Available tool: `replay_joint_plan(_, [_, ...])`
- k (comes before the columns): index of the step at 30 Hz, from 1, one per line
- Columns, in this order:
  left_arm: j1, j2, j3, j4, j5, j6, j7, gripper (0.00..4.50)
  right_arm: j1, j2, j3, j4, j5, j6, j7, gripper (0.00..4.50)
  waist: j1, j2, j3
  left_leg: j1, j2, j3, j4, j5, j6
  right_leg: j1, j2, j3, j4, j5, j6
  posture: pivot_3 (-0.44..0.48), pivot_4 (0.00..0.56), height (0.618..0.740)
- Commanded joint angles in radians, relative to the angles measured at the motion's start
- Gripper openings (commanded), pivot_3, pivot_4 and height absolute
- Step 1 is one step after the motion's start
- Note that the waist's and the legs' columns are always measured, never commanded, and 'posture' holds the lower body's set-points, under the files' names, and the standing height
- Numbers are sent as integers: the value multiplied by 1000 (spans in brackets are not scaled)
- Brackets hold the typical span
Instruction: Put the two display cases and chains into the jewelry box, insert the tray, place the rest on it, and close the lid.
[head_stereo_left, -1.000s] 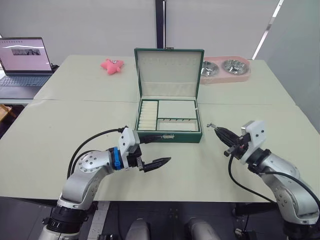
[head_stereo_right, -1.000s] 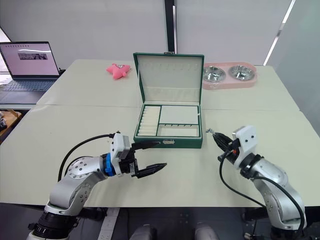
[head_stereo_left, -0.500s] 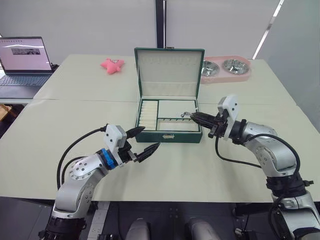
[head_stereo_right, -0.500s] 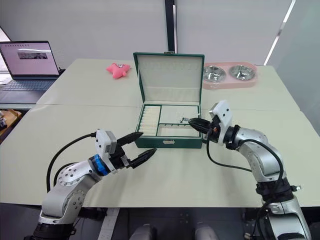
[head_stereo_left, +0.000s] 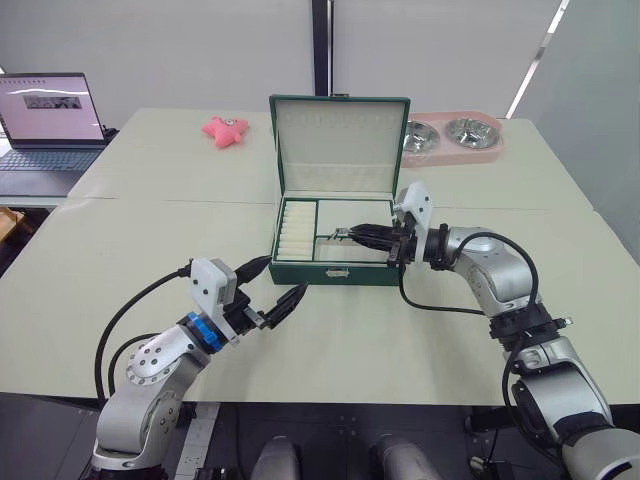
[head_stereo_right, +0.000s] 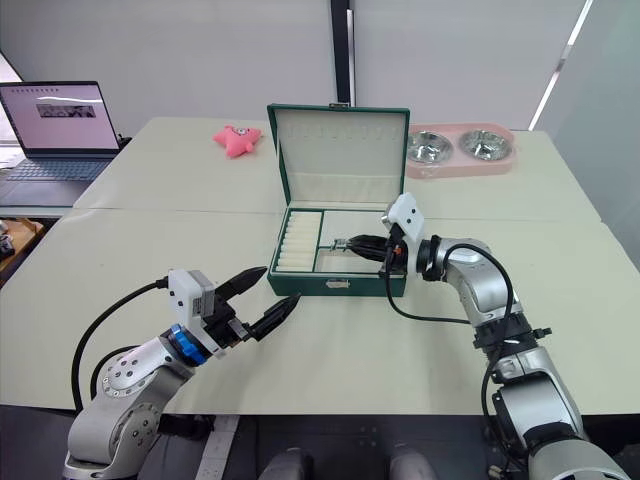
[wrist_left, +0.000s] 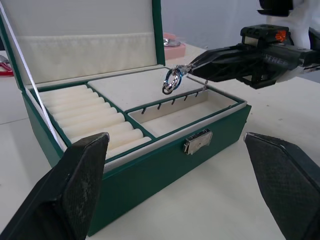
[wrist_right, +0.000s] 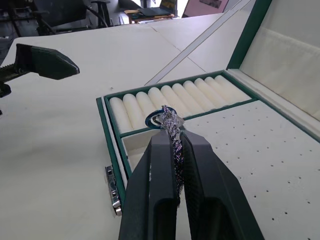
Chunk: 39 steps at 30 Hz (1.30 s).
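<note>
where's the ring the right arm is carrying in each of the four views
Left eye view: ring at the right gripper's tip, over the jewelry box tray.
Right eye view: ring, same spot.
Left wrist view: ring dangling.
Right wrist view: ring ahead of the jaws.
Shared landmark: box's front clasp.

The jewelry box (wrist_left: 165, 165) has a green, leather-like, faintly grained shell, a matt cream velvety lining and a shiny metal clasp (wrist_left: 198, 141). Above its tray, the ring (wrist_left: 172, 82) and braided chain (wrist_right: 172, 131) gleam metallic. The table (head_stereo_left: 480, 330) under the box looks smooth, matt beige.
</note>
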Motion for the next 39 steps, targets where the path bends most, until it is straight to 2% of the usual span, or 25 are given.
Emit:
replay_joint_plan(1, [8,-5,11,-46,-5,-19,15,4500,-41,10,-6,34,-19,-60,31,12,0,0,0,0,0,0,0,0,0,0,0,0,0,0,0,0,150,740])
replay_joint_plan(8, [14,-6,7,-52,-6,-20,25,4500,-48,24,-9,91,-54,-109,54,12,0,0,0,0,0,0,0,0,0,0,0,0,0,0,0,0,150,740])
replay_joint_plan(9, [12,-5,8,-52,-7,-19,24,4500,-49,27,-14,92,-52,-109,52,703,0,0,0,0,0,0,0,0,0,0,0,0,0,0,0,0,150,740])
replay_joint_plan(11, [9,-4,8,-50,-9,-17,23,4500,-50,30,-21,88,-46,-104,52,1103,0,0,0,0,0,0,0,0,0,0,0,0,0,0,0,0,150,740])
replay_joint_plan(15, [-1,1,5,-42,-9,-13,15,4500,-48,29,-32,74,-37,-92,52,2190,0,0,0,0,0,0,0,0,0,0,0,0,0,0,0,0,150,740])
replay_joint_plan(22, [-25,3,-2,-25,-10,-11,3,4500,-27,19,-42,47,-30,-77,49,4346,0,0,0,0,0,0,0,0,0,0,0,0,0,0,0,0,150,740])
replay_joint_plan(23, [-28,4,-4,-23,-13,-8,-1,4500,-21,14,-48,41,-27,-72,48,4458,0,0,0,0,0,0,0,0,0,0,0,0,0,0,0,0,150,740])
replay_joint_plan(32, [-24,28,15,1,-25,14,-34,4500,24,-33,-101,-14,-3,-38,44,4458,0,0,0,0,0,0,0,0,0,0,0,0,0,0,0,0,150,740])
replay_joint_plan(35, [-16,58,57,35,-34,16,-53,4500,43,-55,-128,-30,1,-33,33,4458,0,0,0,0,0,0,0,0,0,0,0,0,0,0,0,0,150,740])
replay_joint_plan(39, [-17,133,184,144,-45,-6,-89,4500,114,-120,-208,-71,32,-11,13,4458,1,0,0,0,0,0,0,0,0,0,0,0,0,0,0,0,150,740])
